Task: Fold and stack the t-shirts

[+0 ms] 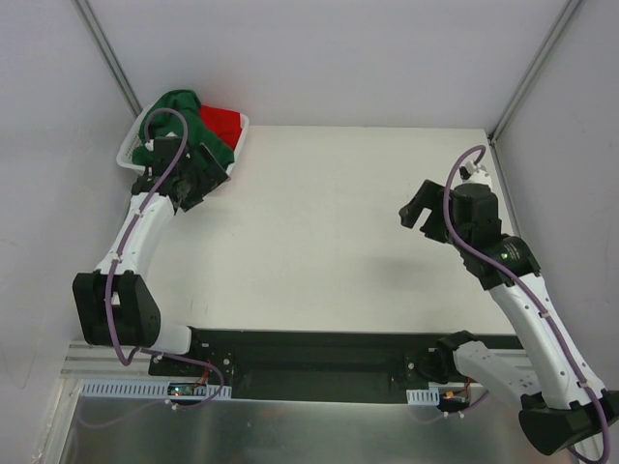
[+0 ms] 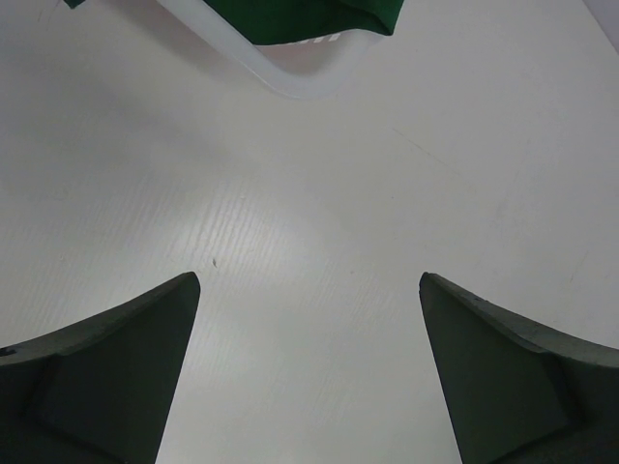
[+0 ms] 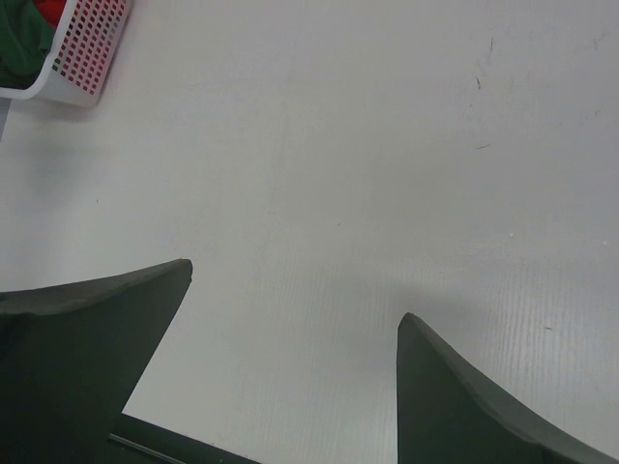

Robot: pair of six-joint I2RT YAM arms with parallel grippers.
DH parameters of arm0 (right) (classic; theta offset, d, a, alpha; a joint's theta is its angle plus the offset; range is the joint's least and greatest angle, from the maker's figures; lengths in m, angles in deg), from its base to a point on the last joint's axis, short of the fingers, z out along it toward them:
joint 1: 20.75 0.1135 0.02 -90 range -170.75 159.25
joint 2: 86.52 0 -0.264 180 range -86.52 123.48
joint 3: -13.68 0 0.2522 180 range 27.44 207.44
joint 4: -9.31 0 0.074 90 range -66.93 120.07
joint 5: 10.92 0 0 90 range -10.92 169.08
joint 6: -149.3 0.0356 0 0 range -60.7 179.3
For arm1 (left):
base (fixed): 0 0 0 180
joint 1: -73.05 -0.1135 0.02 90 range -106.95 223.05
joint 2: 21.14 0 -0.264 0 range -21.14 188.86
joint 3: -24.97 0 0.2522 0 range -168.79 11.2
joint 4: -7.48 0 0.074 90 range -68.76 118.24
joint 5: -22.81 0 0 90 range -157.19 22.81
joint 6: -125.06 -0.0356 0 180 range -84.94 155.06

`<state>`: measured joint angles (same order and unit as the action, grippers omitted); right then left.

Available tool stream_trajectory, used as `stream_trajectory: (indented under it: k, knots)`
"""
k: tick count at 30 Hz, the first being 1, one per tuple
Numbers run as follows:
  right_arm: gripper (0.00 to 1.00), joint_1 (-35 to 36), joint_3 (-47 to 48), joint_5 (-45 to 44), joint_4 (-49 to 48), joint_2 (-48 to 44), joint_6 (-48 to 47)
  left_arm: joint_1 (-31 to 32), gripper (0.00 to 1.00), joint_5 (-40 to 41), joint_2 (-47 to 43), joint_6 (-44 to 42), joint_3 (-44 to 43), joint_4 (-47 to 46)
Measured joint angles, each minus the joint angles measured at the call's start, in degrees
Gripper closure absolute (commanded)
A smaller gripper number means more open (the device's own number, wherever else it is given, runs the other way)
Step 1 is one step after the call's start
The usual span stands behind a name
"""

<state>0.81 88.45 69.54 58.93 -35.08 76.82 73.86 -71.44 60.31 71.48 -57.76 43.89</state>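
The flat white table [image 1: 329, 232] carries a white plastic lattice basket [image 3: 87, 48] in its far left corner. In the basket lie a large dark green cloth t-shirt [image 1: 174, 108], bunched and draped over the rim, and a bright red cloth t-shirt [image 1: 222, 120] at the right end. The left gripper [image 2: 308, 290] hovers just beside the basket with fingers spread wide and nothing between them, while the right gripper [image 3: 295, 295] hangs over bare table well apart on the right, equally wide and empty.
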Motion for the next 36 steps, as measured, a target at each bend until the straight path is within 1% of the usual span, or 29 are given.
stream_trajectory:
  k: [7, 14, 21, 31, 36]
  knots:
    - [0.04, 0.00, 1.27, 0.11, 0.02, 0.39, -0.13, -4.02, 0.02, -2.25, -4.07, -1.33, 0.85, -0.22]
    - [0.04, 0.00, 6.01, -0.02, 0.52, 2.56, -1.60, -4.26, 0.01, -5.14, -7.61, -3.32, 2.29, -0.55]
    - [0.04, 0.02, 6.58, -0.09, 0.55, 3.08, -1.97, -5.55, 0.01, -8.87, -8.57, -4.31, 2.40, -0.52]
    - [0.04, 0.00, 6.58, 0.09, -1.31, 3.48, -1.81, -12.17, 0.01, -11.67, -9.16, -4.24, 3.02, -0.33]
    - [0.04, 0.00, 7.13, 0.94, -1.42, 5.18, -1.57, -12.50, 0.01, -13.46, -9.16, -4.31, 3.17, 0.37]
